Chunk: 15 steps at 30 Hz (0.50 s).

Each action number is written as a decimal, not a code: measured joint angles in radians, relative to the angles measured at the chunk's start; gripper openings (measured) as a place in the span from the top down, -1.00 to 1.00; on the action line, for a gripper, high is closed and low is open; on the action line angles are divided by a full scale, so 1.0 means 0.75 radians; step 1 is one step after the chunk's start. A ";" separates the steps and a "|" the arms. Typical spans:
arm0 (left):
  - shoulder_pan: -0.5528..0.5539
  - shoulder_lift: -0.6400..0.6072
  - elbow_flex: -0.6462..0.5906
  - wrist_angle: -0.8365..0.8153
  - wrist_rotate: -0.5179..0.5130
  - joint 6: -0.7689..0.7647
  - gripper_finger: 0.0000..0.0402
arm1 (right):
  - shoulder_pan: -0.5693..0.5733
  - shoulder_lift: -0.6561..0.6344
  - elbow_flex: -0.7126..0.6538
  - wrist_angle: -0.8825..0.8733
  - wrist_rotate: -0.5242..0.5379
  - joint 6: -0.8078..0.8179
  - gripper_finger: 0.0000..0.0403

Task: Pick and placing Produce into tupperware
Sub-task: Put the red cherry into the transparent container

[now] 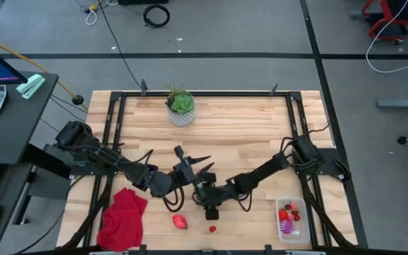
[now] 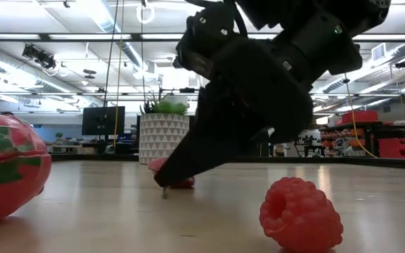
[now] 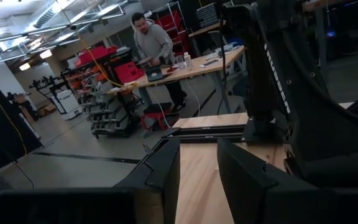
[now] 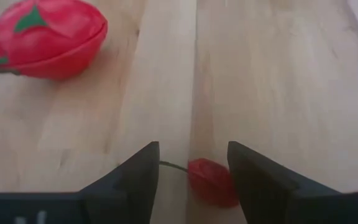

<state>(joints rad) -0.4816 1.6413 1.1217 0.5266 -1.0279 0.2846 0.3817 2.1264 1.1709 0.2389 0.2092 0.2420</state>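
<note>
straddling small berry (image 4: 211,180): right gripper (image 4: 191,171) jaws apart | strawberry (image 4: 42,38) near | left gripper (image 3: 197,168) jaws apart

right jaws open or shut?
Open. The right gripper has its jaws spread on either side of a small red berry on the table, not yet closed.

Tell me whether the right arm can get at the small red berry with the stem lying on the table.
Probably yes. The right pincer is open, its fingers standing either side of the small red berry on bare wood. Nothing lies between them; the larger red-pink oval piece sits well off to one side.
</note>
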 joint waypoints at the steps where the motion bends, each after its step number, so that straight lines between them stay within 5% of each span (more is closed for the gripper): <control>1: 0.000 0.000 0.000 0.000 0.000 0.000 0.44 | 0.000 0.004 0.000 -0.005 0.002 0.001 0.02; 15: -0.001 0.000 0.000 -0.003 0.000 -0.025 0.43 | 0.002 -0.007 0.004 -0.155 0.113 0.133 0.17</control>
<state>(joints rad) -0.4820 1.6413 1.1217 0.5244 -1.0279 0.2657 0.3830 2.1214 1.1736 0.1226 0.2943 0.3417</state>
